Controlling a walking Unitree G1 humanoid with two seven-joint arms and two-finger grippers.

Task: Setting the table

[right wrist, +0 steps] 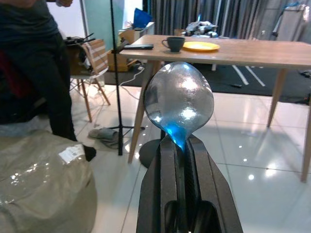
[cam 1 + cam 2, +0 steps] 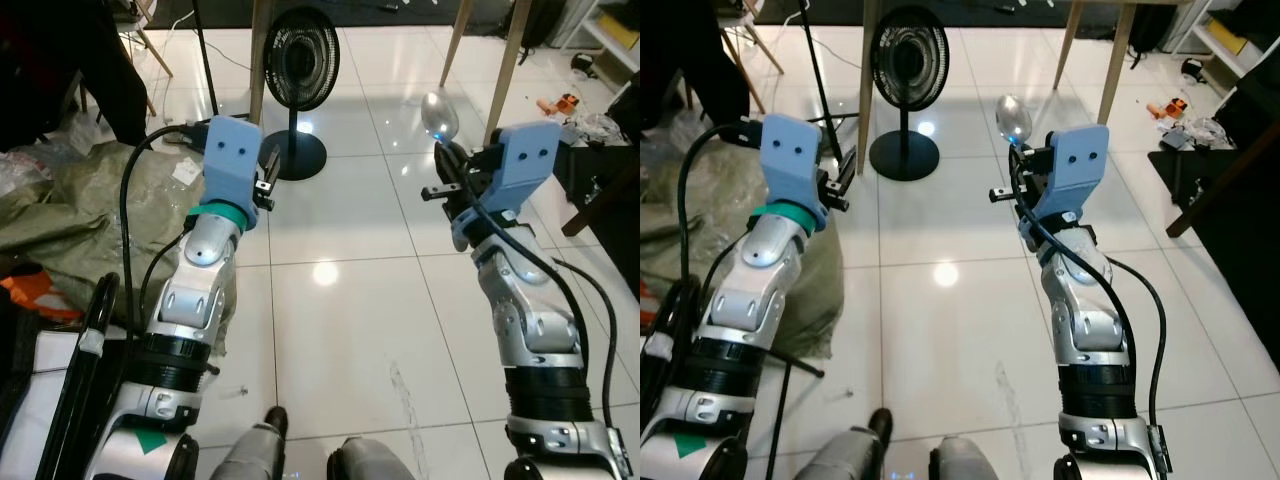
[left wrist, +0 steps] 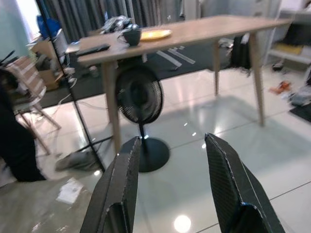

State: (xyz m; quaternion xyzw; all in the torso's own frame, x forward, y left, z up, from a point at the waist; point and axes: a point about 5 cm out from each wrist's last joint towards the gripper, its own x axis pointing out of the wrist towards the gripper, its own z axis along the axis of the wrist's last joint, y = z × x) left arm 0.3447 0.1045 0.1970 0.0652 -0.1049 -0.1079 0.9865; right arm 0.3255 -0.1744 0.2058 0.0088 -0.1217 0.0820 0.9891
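Spoon (image 1: 179, 103): clamped by its neck between the closed fingers of the right gripper (image 1: 181, 145), bowl upward. Left gripper (image 3: 172, 167): parted, empty. Wooden table (image 1: 252, 51) beyond: cup (image 1: 174, 43) and yellow plate (image 1: 201, 46) (contents not discernible).

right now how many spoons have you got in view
1. A single spoon is clamped in the right claw, bowl pointing up and ahead toward the wooden table. The left claw is open and empty. More cutlery may lie on the table, too far off to tell.
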